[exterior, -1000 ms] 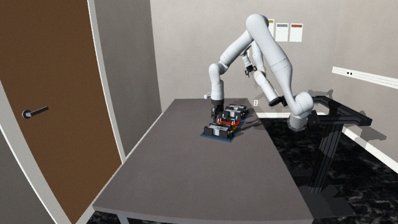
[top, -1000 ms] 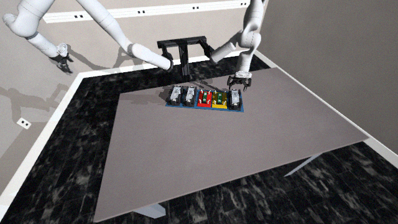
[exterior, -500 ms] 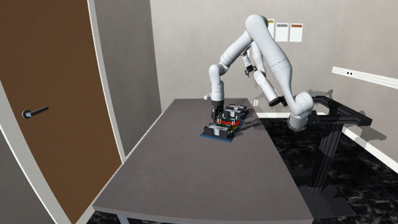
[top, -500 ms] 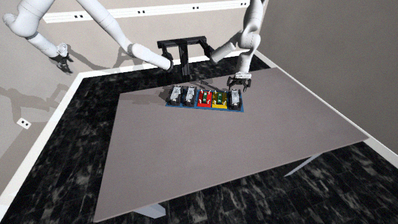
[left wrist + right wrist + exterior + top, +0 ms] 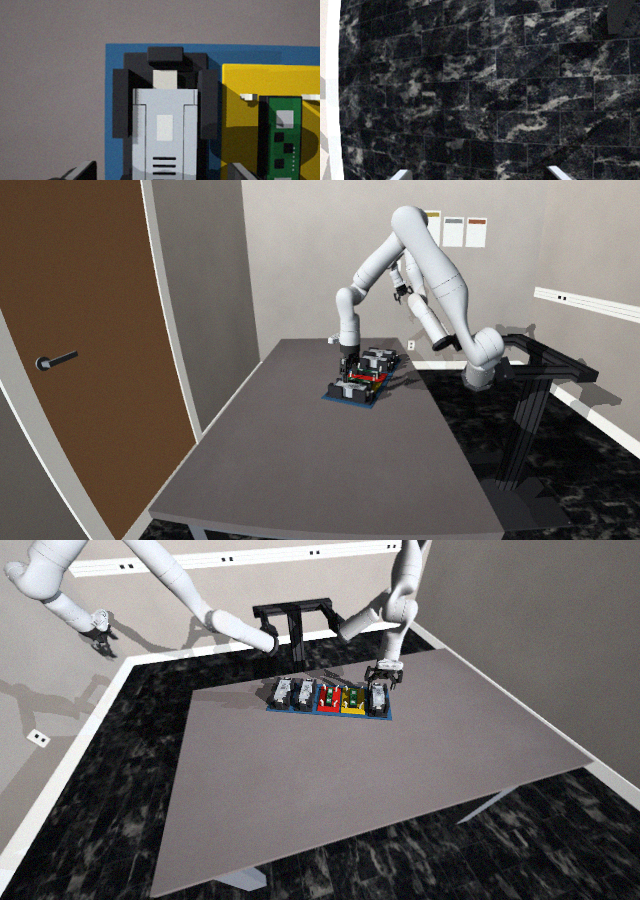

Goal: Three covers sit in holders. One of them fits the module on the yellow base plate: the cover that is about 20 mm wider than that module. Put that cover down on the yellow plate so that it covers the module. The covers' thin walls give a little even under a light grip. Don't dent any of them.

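The yellow plate carries a green module, uncovered. A pale grey cover sits in its black holder beside the yellow plate, at the board's right end in the top view. Two more covers, an inner one and an outer one, sit in holders at the other end. My left gripper is open, above the cover beside the yellow plate, with a fingertip to each side in the left wrist view. My right gripper is open and empty, far off the table.
A red plate with another green module stands between the yellow plate and the two other covers. White posts stand around both modules. All sit on a blue board on the grey table.
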{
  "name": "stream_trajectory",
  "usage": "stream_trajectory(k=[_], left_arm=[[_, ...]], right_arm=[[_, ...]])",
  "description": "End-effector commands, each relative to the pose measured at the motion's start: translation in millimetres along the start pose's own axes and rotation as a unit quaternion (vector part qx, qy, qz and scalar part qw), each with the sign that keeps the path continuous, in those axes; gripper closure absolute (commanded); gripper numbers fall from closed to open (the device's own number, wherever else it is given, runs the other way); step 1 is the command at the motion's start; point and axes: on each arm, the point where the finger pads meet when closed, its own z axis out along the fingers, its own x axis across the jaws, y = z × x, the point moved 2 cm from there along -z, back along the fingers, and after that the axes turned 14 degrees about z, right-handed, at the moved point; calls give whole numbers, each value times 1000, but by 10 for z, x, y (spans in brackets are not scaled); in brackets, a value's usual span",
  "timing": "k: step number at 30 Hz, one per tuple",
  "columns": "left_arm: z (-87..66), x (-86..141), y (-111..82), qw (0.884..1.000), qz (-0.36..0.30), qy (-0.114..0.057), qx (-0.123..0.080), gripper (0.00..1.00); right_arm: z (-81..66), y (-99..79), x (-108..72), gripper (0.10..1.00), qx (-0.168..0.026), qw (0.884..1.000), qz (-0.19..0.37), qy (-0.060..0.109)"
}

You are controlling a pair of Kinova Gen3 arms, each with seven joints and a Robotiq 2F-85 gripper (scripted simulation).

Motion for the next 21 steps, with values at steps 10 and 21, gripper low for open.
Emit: stream_trajectory(k=[10, 21], left_arm=[[20, 22, 12, 1000, -1, 2, -1, 2], [28, 31, 18, 1000, 0, 1, -1, 2]], right_arm=[[-4, 3, -3, 100, -1, 1000, 0, 0], [-4, 3, -3, 100, -1, 1000, 0, 0]])
